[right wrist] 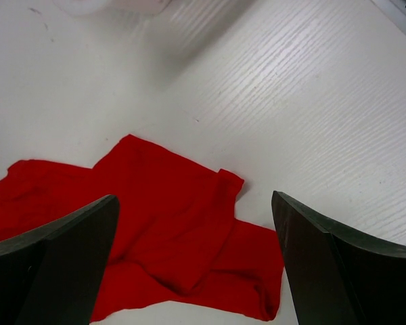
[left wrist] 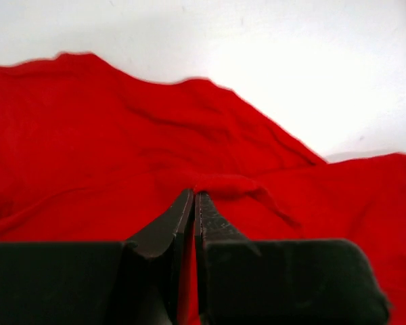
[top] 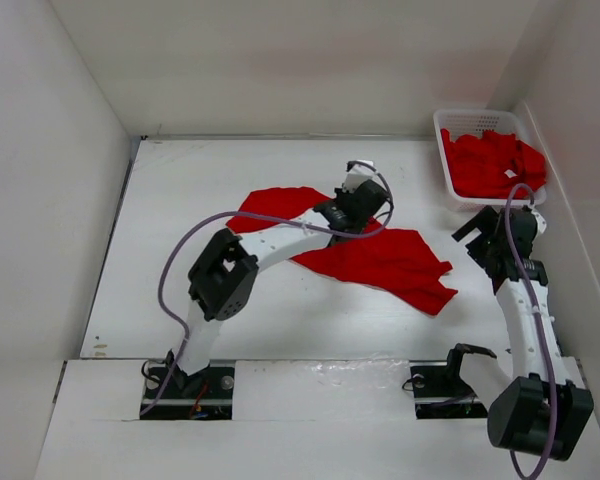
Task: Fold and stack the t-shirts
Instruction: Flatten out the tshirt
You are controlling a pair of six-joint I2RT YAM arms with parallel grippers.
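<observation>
The t-shirt (top: pixel 380 262) lies crumpled and partly spread in the middle of the surface (top: pixel 210 170). One lobe reaches toward the far left and a broader part runs out to the near right.

The left fingers (left wrist: pixel 188 211) are pressed together. In the left wrist view their tips sit right at a small raised pucker of the red cloth (left wrist: pixel 223 184), which looks nipped between them. Red cloth fills the view on both sides, rumpled into soft folds, with bare white surface beyond its far edge. Seen from above, these fingers come down on the middle of the t-shirt near its far edge. The left arm (top: pixel 270 248) arches over the cloth's near-left part, and a purple cable (top: pixel 180 262) loops beside it.

The right fingers (right wrist: pixel 61 257) stand wide apart and hold nothing. Between them the right wrist view shows the t-shirt's folded-over edge lying flat on the surface below. From above they hang just beside the right end of the t-shirt, between it and the white slotted basket (top: pixel 442 150). The basket sits in the far right corner, against the wall. More red t-shirts (top: pixel 490 165) are heaped in it, one draping over its near right rim. The right arm (top: pixel 525 310) runs up along the right side of the surface.
</observation>
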